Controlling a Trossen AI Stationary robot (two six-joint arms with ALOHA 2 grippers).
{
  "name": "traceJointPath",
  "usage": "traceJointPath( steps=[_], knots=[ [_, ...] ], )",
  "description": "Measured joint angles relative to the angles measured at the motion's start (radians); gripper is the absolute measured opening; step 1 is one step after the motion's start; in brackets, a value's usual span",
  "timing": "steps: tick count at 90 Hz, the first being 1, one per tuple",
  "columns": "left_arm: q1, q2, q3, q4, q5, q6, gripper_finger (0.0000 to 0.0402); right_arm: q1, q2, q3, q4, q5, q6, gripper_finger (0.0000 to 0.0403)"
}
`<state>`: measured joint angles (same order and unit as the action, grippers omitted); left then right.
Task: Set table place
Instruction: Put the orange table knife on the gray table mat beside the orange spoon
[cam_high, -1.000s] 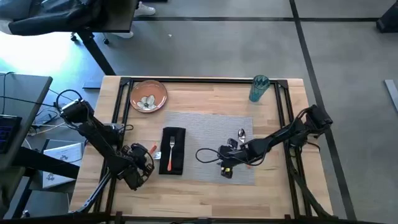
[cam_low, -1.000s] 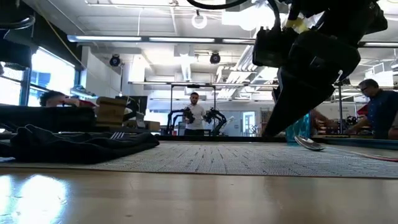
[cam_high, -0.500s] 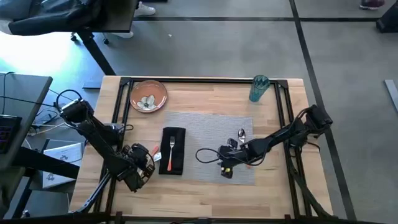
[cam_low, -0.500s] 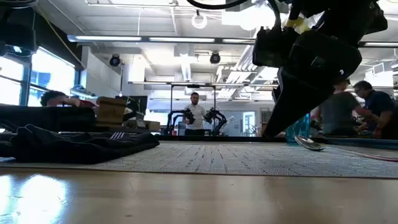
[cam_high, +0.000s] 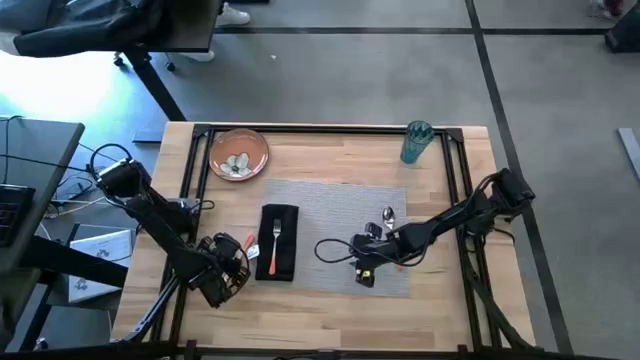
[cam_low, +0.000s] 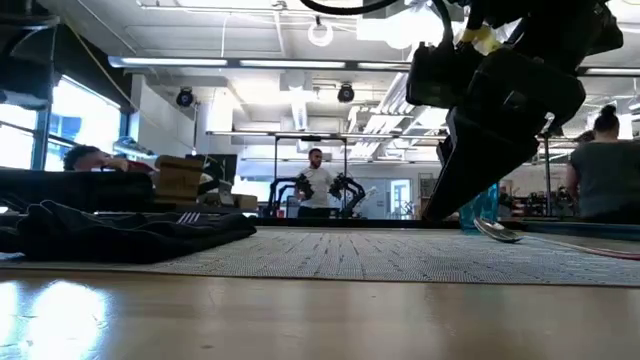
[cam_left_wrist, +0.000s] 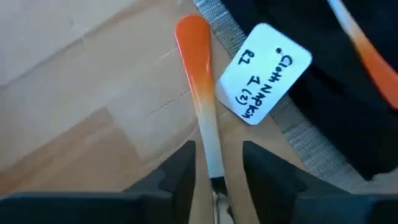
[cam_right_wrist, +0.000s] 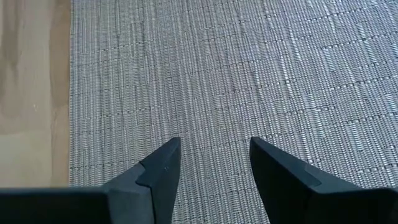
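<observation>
The grey placemat (cam_high: 340, 235) lies mid-table. On its left part lies the black napkin (cam_high: 279, 242), with an orange-handled fork (cam_high: 275, 243) on top. A spoon (cam_high: 388, 214) rests on the mat's right part. The orange-brown plate (cam_high: 238, 155) sits at the far left and the teal cup (cam_high: 416, 142) at the far right. Another orange-handled piece of cutlery (cam_left_wrist: 200, 93) lies on the wood just left of the mat. My left gripper (cam_left_wrist: 217, 152) is open, with a finger on either side of that handle, apparently not touching it. My right gripper (cam_right_wrist: 214, 146) hovers open over the mat's near right part.
A white paper tag (cam_left_wrist: 264, 71) at the napkin's edge lies close beside the orange handle. The plate has a pale flower design. A black rail frame (cam_high: 330, 128) edges the tabletop. People stand in the room beyond the table's far edge.
</observation>
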<state>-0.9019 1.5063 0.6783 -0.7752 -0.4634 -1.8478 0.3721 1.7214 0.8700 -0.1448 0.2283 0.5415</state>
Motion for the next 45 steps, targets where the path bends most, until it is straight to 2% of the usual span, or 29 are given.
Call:
traceJointPath(
  steps=[25, 45],
  knots=[
    [-0.035, 0.020, -0.059, 0.075, -0.041, -0.011, 0.0126, 0.000, 0.000, 0.000, 0.000, 0.000, -0.011, 0.0171],
    [-0.038, 0.093, -0.054, 0.073, -0.062, 0.075, 0.0080, 0.000, 0.000, 0.000, 0.000, 0.001, -0.011, 0.0171]
  ],
)
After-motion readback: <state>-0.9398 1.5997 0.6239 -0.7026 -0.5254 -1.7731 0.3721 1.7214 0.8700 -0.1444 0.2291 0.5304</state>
